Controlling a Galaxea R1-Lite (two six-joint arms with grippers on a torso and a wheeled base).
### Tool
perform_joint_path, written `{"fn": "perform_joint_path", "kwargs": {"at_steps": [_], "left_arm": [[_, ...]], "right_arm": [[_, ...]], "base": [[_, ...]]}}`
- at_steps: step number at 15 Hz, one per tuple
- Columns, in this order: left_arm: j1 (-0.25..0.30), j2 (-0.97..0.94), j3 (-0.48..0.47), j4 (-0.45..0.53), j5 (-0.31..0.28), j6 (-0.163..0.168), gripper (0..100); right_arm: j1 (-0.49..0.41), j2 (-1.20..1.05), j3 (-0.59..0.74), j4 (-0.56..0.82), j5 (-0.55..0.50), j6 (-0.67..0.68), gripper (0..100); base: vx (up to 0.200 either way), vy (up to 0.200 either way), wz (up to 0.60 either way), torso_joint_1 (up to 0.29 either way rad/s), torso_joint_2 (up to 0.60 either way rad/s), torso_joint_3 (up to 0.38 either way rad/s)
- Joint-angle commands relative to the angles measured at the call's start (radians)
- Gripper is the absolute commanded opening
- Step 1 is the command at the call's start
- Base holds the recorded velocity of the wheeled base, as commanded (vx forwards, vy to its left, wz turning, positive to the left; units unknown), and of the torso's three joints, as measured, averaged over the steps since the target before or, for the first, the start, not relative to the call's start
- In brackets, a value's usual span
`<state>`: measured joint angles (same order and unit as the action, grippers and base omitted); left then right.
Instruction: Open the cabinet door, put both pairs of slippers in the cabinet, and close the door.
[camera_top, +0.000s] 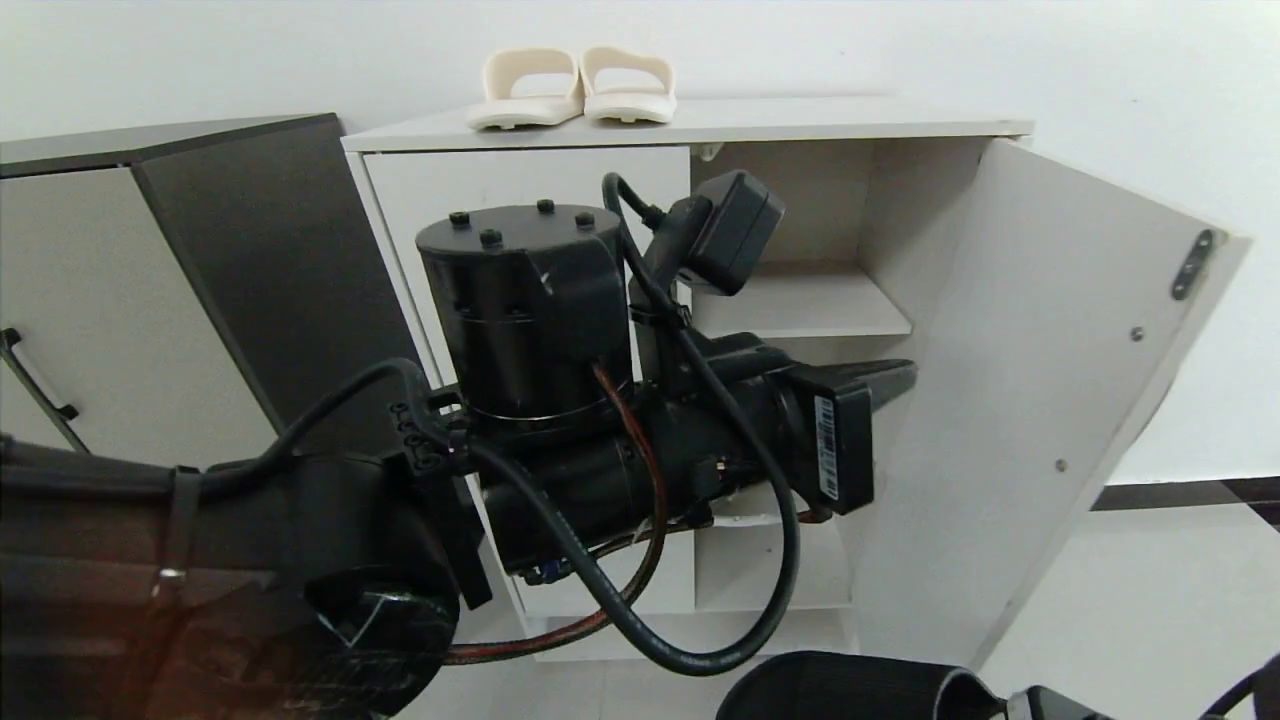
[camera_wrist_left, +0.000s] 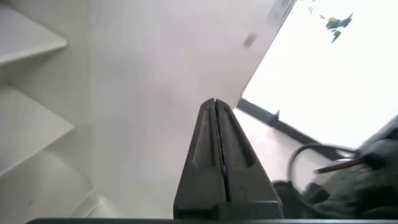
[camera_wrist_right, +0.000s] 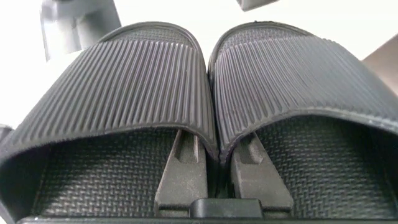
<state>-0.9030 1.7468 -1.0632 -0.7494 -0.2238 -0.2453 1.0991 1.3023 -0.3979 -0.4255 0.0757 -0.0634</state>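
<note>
The cabinet has its door swung wide at the right of the head frame, so the opening step looks nearly done and loading comes next. The right hand pinches the black slippers by their two adjoining inner walls, one finger inside each shoe. The pair sits at the bottom edge of the head frame, below and in front of the open compartment, not yet inside. The left hand, mid-frame, is pressed together and empty, its tip close to the door's inner face; whether it touches cannot be told. The pale slippers lie side by side on top of the cabinet, upper centre. The next move, as I judge it, is to carry the black pair forward onto a shelf. That calls for the left arm to clear the opening first, since it crosses in front of it.
</note>
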Motion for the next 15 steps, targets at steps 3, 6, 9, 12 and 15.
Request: {"fn": "perform_joint_path", "kwargs": {"at_steps": [3, 6, 9, 12, 15], "left_arm": [[0.268, -0.039, 0.089, -0.027, 0.228, 0.052, 0], [0.475, -0.233, 0.353, -0.053, 0.380, 0.110, 0], [0.513, -0.688, 0.839, -0.044, 0.629, 0.126, 0], [0.622, -1.052, 1.063, 0.153, 0.712, 0.130, 0], [0.786, -1.457, 1.063, 0.553, 0.699, 0.164, 0]], "right_arm": [[-0.200, 0.097, -0.058, -0.007, -0.179, 0.100, 0], [-0.228, 0.132, -0.081, -0.025, -0.327, 0.201, 0], [-0.228, 0.173, -0.116, -0.042, -0.372, 0.205, 0], [-0.228, 0.192, -0.113, -0.056, -0.376, 0.205, 0], [-0.229, 0.224, -0.118, -0.065, -0.376, 0.205, 0]], "base": [[0.000, 0.000, 0.00, 0.000, 0.00, 0.000], [0.000, 0.000, 0.00, 0.000, 0.00, 0.000], [0.000, 0.000, 0.00, 0.000, 0.00, 0.000], [0.000, 0.000, 0.00, 0.000, 0.00, 0.000], [0.000, 0.000, 0.00, 0.000, 0.00, 0.000]]}}
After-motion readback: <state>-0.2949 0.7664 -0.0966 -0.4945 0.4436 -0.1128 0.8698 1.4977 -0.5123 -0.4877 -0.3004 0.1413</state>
